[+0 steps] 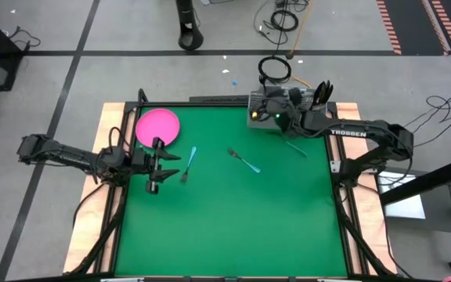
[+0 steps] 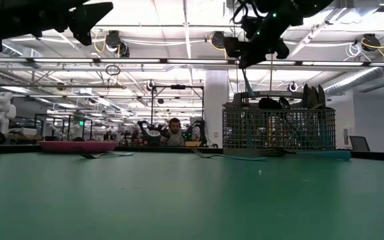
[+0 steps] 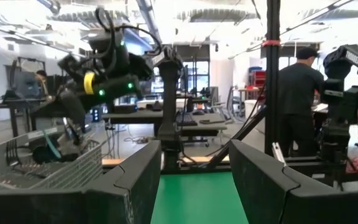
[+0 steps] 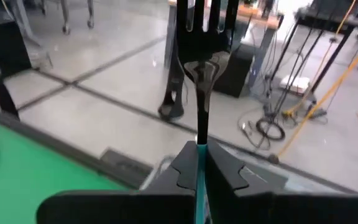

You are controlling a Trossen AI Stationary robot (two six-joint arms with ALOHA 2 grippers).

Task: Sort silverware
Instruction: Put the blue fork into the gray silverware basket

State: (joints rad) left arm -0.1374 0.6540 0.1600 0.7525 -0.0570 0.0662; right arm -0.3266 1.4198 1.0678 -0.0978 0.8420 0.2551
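The sorting looks partly done, judged from how things lie. The wire-mesh caddy (image 1: 282,102) stands at the far right corner of the green surface (image 1: 233,219), and several dark utensils (image 2: 309,97) already stand upright in it, their heads showing above the rim in the low view.

The right gripper (image 4: 199,163) is above the caddy, its fingers pinched tight on the light-blue handle of a fork (image 4: 201,37), which points tines-up past the fingers in the right wrist view (this piece seems to be on its way into a compartment, though which one cannot be told). It is not yet released.

Three light-blue-handled pieces lie loose on the surface: one utensil (image 1: 189,163) just beside the left gripper (image 1: 160,164), near the pink plate (image 1: 158,125); a second (image 1: 244,161) around the middle of the surface; a third (image 1: 295,147) close to the caddy, under the right arm. The first two are forks; whether the third is a fork or spoon is too small to tell from above.

The left gripper hovers by the left edge of the surface, next to the plate, with its fingers partly open and nothing between them (the left wrist view shows only bare green between the two fingers).

So, as a judgement: some pieces are sorted, one is in hand, and at least three wait.
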